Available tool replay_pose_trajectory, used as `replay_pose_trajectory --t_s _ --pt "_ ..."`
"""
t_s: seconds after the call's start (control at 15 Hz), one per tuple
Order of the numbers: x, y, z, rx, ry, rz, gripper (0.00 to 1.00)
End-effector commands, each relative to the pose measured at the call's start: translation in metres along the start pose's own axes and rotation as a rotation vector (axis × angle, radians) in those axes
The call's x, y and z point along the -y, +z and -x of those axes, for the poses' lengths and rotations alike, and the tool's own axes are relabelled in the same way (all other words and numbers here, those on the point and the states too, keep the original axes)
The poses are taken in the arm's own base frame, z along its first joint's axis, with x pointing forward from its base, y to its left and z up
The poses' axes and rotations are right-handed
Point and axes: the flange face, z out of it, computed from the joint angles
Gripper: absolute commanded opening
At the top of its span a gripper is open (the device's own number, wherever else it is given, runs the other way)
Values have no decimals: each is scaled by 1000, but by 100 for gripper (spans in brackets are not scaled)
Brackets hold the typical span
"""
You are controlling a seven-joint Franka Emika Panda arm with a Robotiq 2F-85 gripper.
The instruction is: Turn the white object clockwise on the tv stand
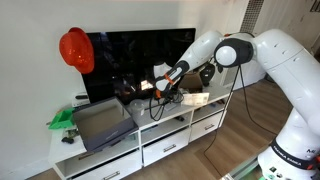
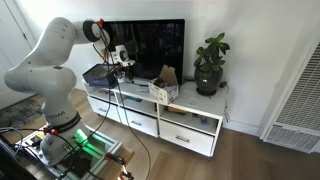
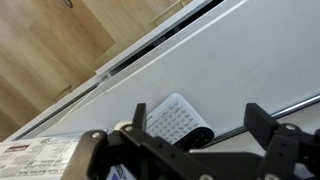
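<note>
The white object (image 3: 178,122) is a small flat keypad-like device with a dark end. It lies on the glossy white top of the tv stand (image 3: 230,60). In the wrist view my gripper (image 3: 200,112) is open, its two black fingers straddle the object from above, and I see no contact. In both exterior views the gripper (image 1: 160,88) (image 2: 125,62) hangs just above the tv stand (image 1: 150,135) (image 2: 190,115) in front of the black TV (image 1: 140,60). The object is too small to make out there.
The dark edge of the TV's base runs across the top beside the object. A grey bin (image 1: 100,122), a green item (image 1: 62,120) and a red hard hat (image 1: 76,50) are at one end. A cardboard box (image 2: 163,85) and a potted plant (image 2: 210,65) are at the other.
</note>
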Motion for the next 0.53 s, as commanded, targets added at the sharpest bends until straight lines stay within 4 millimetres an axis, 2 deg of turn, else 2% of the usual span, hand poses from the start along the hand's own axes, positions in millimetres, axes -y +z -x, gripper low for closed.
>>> replay_pose_trajectory --t_s 0.0,0.27,0.47 --pt "-36 -39 17 -28 -193 52 100" --pt "-68 -72 17 -66 -408 59 100" --pt "-92 -89 20 -122 -559 61 100"
